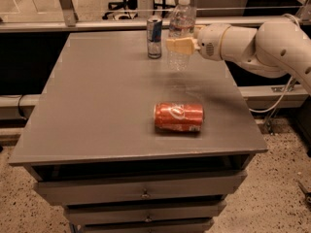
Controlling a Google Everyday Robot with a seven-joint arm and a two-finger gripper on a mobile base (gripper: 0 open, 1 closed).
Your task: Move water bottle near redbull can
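- Gripper (174, 44) position: over the far part of the tabletop (107, 110), right of centre, at the end of a white arm (262, 42) that reaches in from the right edge of the scene.
- Gripper state: its tan fingers (182, 45) are clamped on the water bottle (181, 23), pinching it at about mid-height. One finger lies across the near face of the bottle; the other is hidden behind it.
- Water bottle: upright, with a clear ribbed body and a white cap (183, 0) on top. It is at the far side of the tabletop. Whether its base rests on the surface or hangs just above it cannot be determined.
- Redbull can (154, 37): upright, blue and silver, near the far edge of the tabletop and just left of the water bottle. A narrow gap shows between the two, so they are not touching. The bottle rises well above the top of the can.
- Orange-red soda can (179, 117): lying on its side with its long axis running left to right, in the near right part of the tabletop. It is well apart from the water bottle and the redbull can and nearer than both.
- Tabletop: grey and flat, forming the top of a cabinet with drawers (141, 191) below its near edge; small metal pulls are visible on the drawer fronts.
- Surroundings: speckled floor (272, 198) around the cabinet, a white cable (279, 98) hanging below the arm on the right, and a pale rail (97, 25) running left to right beyond the far edge.
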